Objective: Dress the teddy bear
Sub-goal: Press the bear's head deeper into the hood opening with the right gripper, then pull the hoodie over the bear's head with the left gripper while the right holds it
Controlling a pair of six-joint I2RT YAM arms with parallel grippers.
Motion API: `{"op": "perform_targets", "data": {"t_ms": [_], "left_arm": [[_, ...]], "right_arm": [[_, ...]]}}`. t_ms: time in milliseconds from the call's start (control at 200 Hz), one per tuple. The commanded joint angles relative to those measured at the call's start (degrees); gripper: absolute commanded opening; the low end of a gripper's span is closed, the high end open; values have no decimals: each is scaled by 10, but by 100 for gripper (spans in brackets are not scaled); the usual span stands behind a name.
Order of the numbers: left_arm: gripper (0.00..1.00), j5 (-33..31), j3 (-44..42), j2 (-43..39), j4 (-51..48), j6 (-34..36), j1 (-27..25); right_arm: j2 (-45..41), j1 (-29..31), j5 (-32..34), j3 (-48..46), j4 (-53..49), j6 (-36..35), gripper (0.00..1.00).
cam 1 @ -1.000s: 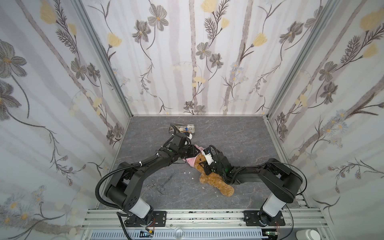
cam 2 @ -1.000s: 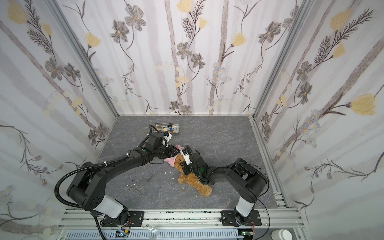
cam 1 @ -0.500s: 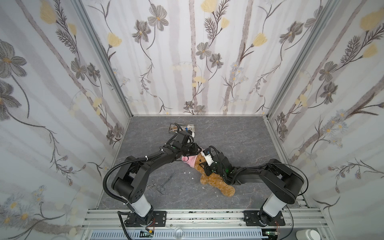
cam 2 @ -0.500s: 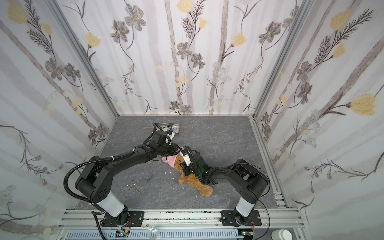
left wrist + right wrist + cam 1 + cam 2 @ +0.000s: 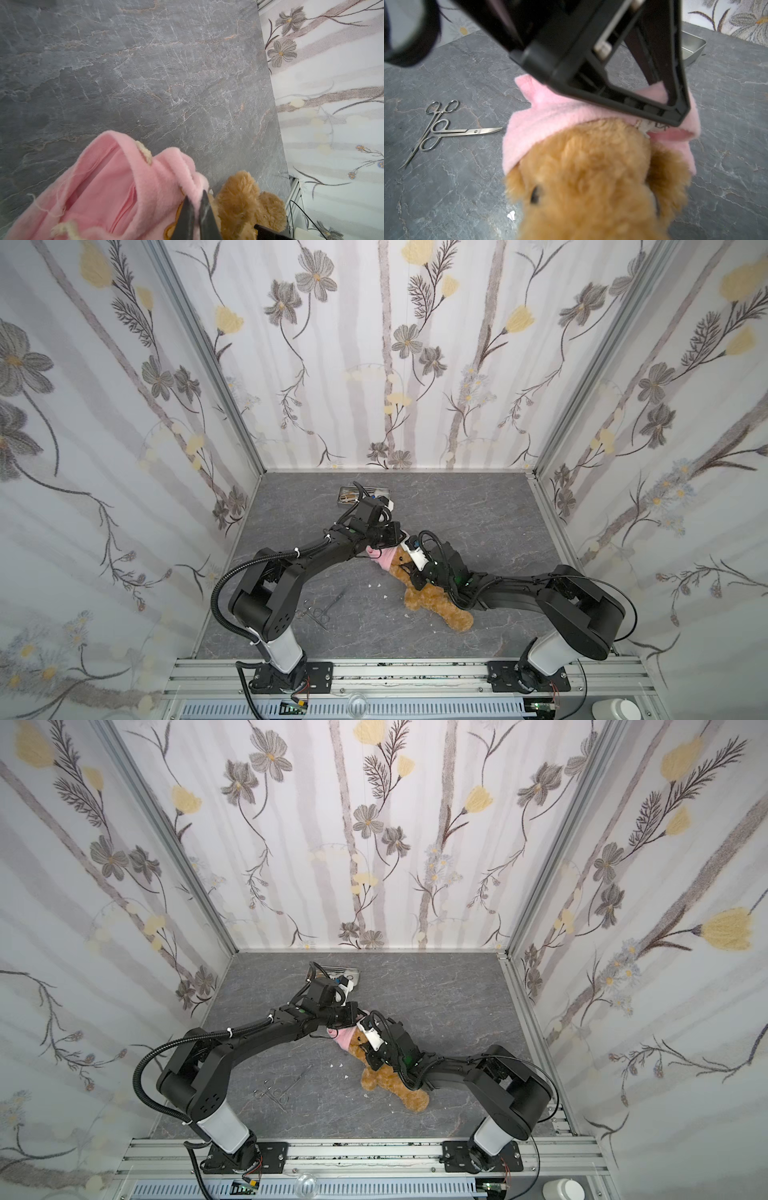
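You've got the grey slate table underneath, both arms meeting at its middle. There's the teddy bear, lying on the table near the centre in both top views, legs toward the front rail, head toward the back wall. The pink shirt sits over the top of its head like a hood, and your right wrist view shows the face bare below the hem. Your left gripper is pinched together on the shirt's edge, right beside the bear's ear. Your right gripper is down in the fur at the bear's face, and I can't tell whether it's clamped. Behind sits the metal tray; front-left, the scissors; a few white scraps by the bear.
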Motion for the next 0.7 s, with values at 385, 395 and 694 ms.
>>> {"op": "perform_targets", "data": {"t_ms": [385, 395, 694], "left_arm": [[0, 73, -37, -46, 41, -47, -5], [0, 73, -39, -47, 42, -49, -5], [0, 97, -136, -90, 177, -162, -9]], "right_arm": [[88, -7, -39, -9, 127, 22, 14], [89, -7, -38, -10, 132, 26, 14], [108, -6, -19, -34, 208, 113, 18]]}}
